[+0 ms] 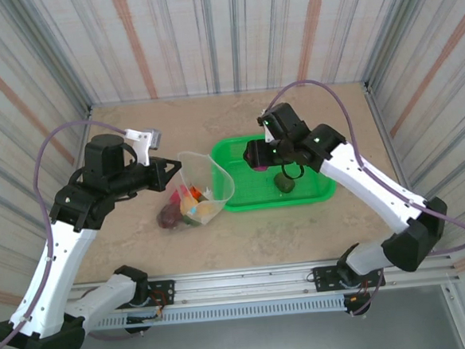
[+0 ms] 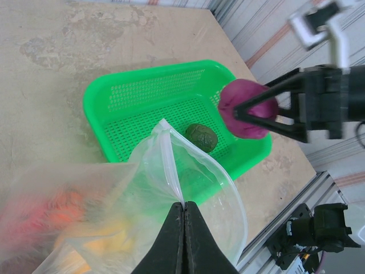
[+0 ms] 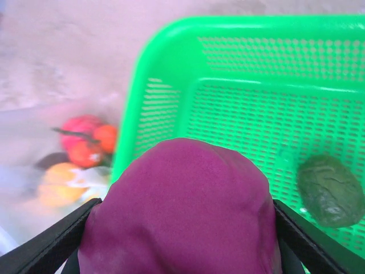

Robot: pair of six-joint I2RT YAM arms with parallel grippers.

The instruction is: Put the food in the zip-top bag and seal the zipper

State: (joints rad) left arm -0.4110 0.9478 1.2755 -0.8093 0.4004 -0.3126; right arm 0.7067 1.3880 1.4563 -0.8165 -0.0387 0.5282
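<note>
**A:** How far has the task been taken?

**B:** A purple piece (image 3: pixel 182 211) is clamped in the right gripper (image 1: pixel 259 153) over the green mesh basket (image 1: pixel 318 194). The zip-top bag (image 1: pixel 205 176), beside the basket on the bench (image 1: pixel 261 236), is pinched at its rim by the left gripper (image 2: pixel 183 220). Several pieces (image 1: pixel 189 209) are bagged. A dark green piece (image 2: pixel 202 137) is left in the basket, and the zipper (image 2: pixel 173 165) is unsealed.

**A:** And the materials?

**B:** Thin clear film, smooth rounded toys and rigid perforated plastic are seen.

The left pincer (image 2: pixel 183 206) pinches the zip-top bag (image 2: pixel 149 171) rim.

The basket (image 2: pixel 142 91) is shiny green plastic mesh. Beside it, the bag (image 2: pixel 199 182) is thin clear film, glossy and creased. Over the basket the purple food (image 3: pixel 182 211) looks matt and smooth. The dark green food (image 3: pixel 331 191) inside is dull and wrinkled. The table (image 2: pixel 68 51) is matt and marbled.
</note>
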